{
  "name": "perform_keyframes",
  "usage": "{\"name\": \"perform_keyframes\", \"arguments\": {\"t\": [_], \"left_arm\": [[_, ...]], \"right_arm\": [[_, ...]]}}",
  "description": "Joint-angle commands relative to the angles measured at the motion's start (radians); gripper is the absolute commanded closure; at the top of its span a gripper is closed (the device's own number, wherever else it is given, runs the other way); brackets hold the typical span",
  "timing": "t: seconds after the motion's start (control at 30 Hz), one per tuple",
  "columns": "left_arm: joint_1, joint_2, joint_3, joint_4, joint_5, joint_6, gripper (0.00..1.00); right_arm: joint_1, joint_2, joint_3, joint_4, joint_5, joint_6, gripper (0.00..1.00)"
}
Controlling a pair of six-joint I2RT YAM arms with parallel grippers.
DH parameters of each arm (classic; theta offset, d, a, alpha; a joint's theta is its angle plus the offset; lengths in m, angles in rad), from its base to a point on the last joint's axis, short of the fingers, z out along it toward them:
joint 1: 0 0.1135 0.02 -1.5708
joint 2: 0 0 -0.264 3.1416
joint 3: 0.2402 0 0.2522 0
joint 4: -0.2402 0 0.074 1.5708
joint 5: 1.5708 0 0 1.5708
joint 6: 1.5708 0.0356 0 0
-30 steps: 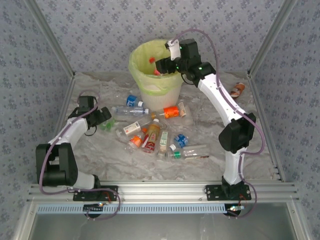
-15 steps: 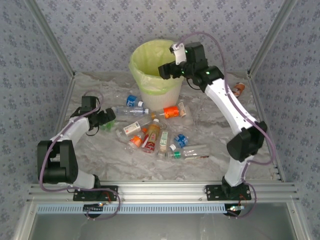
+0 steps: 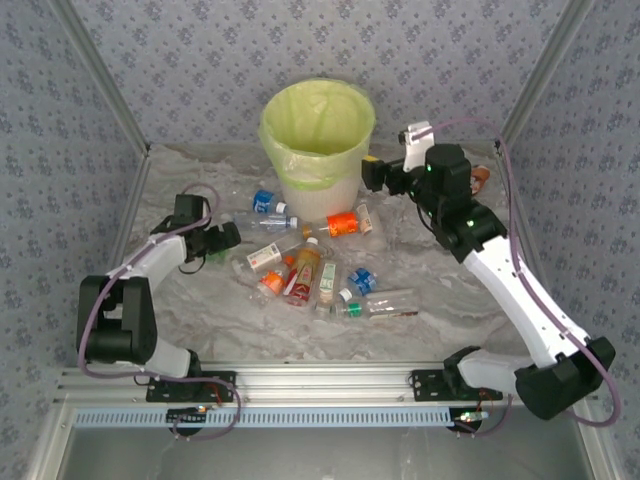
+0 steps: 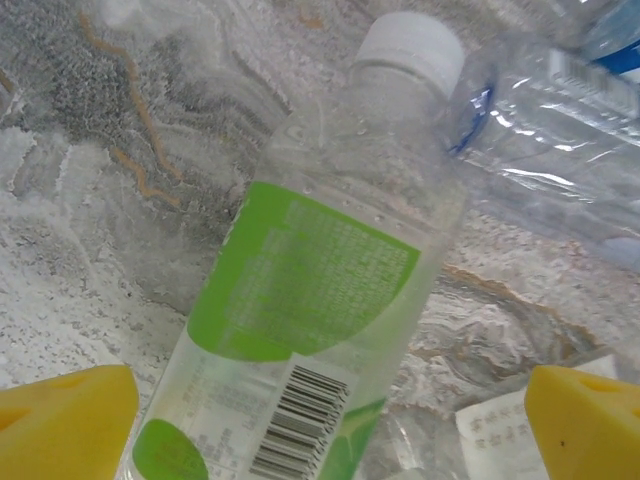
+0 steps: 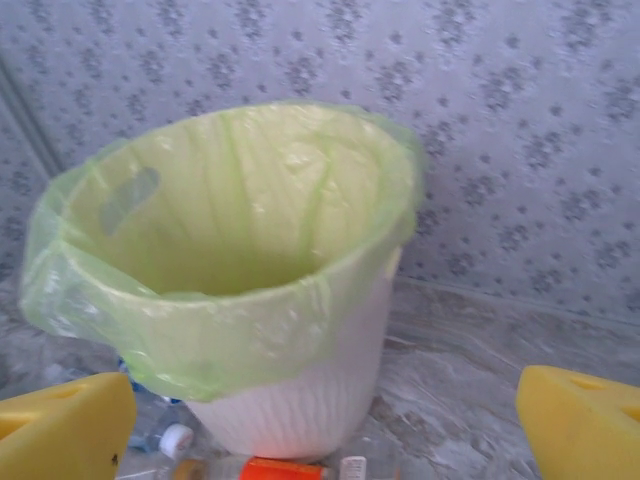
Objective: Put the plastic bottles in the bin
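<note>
Left tool (image 3: 225,240) is lined up on a green-label bottle (image 4: 310,290); right tool (image 3: 375,172) hangs empty beside the bin (image 3: 320,190).
Both tools are wide open and hold nothing. I think the left tool must next go down a bit and squeeze the bottle lying between its fingers. The other plastic bottles (image 3: 305,270) lie on the table (image 3: 430,260) in front of the bin. The bin's bottom is hidden. Something orange by the right arm may be another bottle.

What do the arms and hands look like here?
The left arm and right arm have white link shells, black joint housings and a mauve cable looping along each. The left hand and right hand are black with yellow fingers. A green light sits on the right wrist.
</note>
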Motion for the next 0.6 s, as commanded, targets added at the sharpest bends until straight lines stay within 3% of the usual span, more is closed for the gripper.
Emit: {"name": "perform_keyframes", "arguments": {"t": [0.0,0.33,0.57], "left_arm": [[-0.018,0.042,0.047,-0.04,-0.029,0.068,0.0],[-0.033,0.134,0.097,-0.071,-0.096,0.128,0.02],[-0.036,0.154,0.106,-0.073,-0.124,0.122,0.26]], "right_arm": [[-0.014,-0.054,-0.06,0.062,0.106,0.039,0.0],[-0.034,-0.07,-0.113,0.067,0.139,0.094,0.0],[-0.034,-0.069,-0.143,0.099,0.13,0.095,0.0]]}}
